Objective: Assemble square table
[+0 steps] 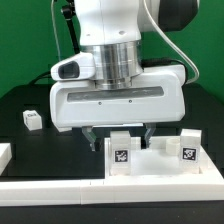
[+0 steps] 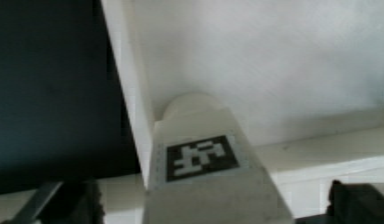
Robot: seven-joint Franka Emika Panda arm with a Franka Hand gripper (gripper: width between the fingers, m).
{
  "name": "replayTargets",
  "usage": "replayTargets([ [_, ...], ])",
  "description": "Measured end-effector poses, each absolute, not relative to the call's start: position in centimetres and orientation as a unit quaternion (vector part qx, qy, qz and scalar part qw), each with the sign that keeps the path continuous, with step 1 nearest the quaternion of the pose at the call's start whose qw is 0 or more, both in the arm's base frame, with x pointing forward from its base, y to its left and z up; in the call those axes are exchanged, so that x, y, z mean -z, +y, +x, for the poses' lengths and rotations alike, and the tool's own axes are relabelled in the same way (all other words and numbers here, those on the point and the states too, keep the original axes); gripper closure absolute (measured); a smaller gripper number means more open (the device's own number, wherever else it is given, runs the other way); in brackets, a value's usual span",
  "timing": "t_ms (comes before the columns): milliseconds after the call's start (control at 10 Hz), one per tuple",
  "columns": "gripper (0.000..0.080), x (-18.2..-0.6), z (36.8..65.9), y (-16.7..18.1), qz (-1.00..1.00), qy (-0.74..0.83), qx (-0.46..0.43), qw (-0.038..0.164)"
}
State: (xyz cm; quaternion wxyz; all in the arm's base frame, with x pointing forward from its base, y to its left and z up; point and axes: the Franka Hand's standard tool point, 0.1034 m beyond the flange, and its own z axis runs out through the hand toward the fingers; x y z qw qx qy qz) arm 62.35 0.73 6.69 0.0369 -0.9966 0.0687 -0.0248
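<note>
The square table's white slab [image 1: 160, 172] lies at the front of the black table and fills much of the wrist view [image 2: 260, 60]. Two white tagged legs stand on it: one [image 1: 120, 153] under my hand and one [image 1: 186, 150] toward the exterior view's right. My gripper [image 1: 120, 138] is low over the first leg with its dark fingers on either side of it. In the wrist view that leg [image 2: 203, 155] stands between the fingertips [image 2: 68, 203] with a gap on each side, so my gripper [image 2: 210, 205] is open. A loose leg [image 1: 32, 118] lies on the table at the exterior view's left.
A long white rail [image 1: 60, 190] runs along the front edge. Another white piece [image 1: 4, 153] shows at the exterior view's left edge. A green wall stands behind the arm.
</note>
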Motion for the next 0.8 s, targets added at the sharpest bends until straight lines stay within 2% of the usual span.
replayTargets([
  [200, 0.0512, -6.68, 62.34, 0.70, -0.992, 0.120, 0.023, 0.038],
  [500, 0.0508, -6.67, 62.25, 0.57, -0.978, 0.204, 0.018, 0.038],
  [800, 0.0495, -6.73, 61.95, 0.15, -0.959, 0.282, 0.005, 0.027],
])
